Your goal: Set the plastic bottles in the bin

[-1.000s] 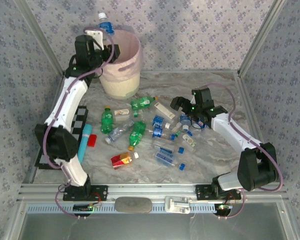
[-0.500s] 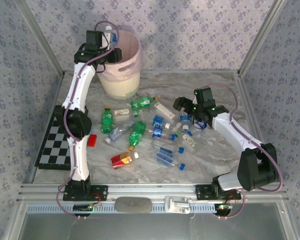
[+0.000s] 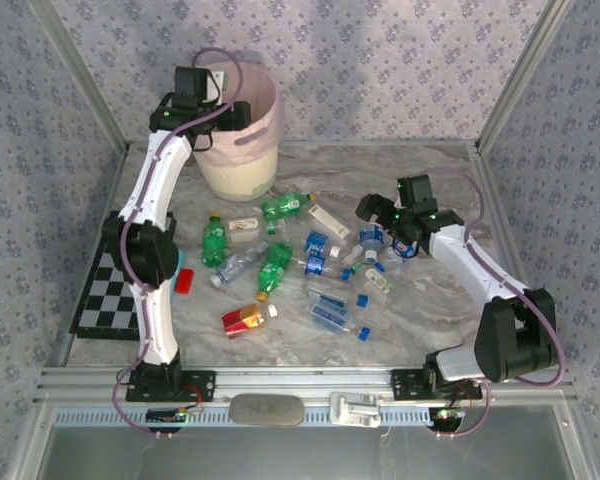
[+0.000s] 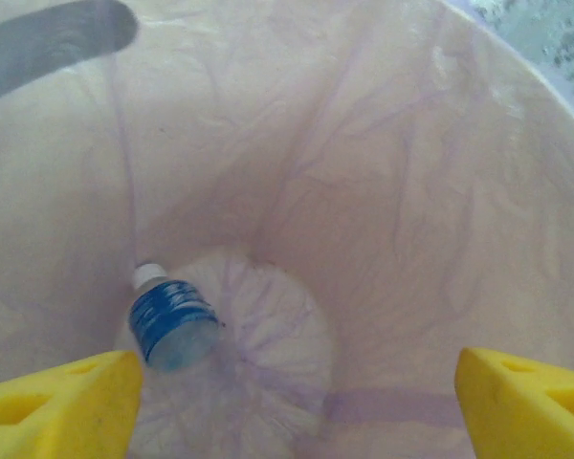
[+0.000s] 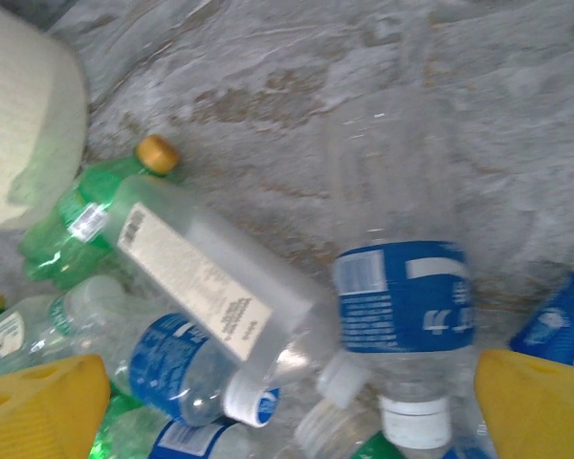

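Observation:
My left gripper (image 3: 238,110) hangs over the mouth of the pale pink bin (image 3: 242,165), open, with nothing between its yellow fingertips (image 4: 57,402). Below it, a clear bottle with a blue label (image 4: 172,323) lies at the bottom of the lined bin (image 4: 383,191). My right gripper (image 3: 378,225) stands open low over the pile of plastic bottles (image 3: 325,300). Between its fingers lie a clear blue-labelled bottle (image 5: 404,306) and a flat clear bottle with a white label (image 5: 196,273). Green bottles (image 3: 275,265) and a red-and-yellow bottle (image 3: 245,318) lie mid-table.
A small red block (image 3: 185,280) and a checkerboard mat (image 3: 102,292) lie by the left arm. The bin's cream wall (image 5: 19,143) and a green bottle with an orange cap (image 5: 86,206) are in the right wrist view. Patterned walls close in the table.
My left gripper lowered over the bin and opened, and the blue-labelled bottle it held dropped inside. The right gripper shifted slightly to the right, staying open.

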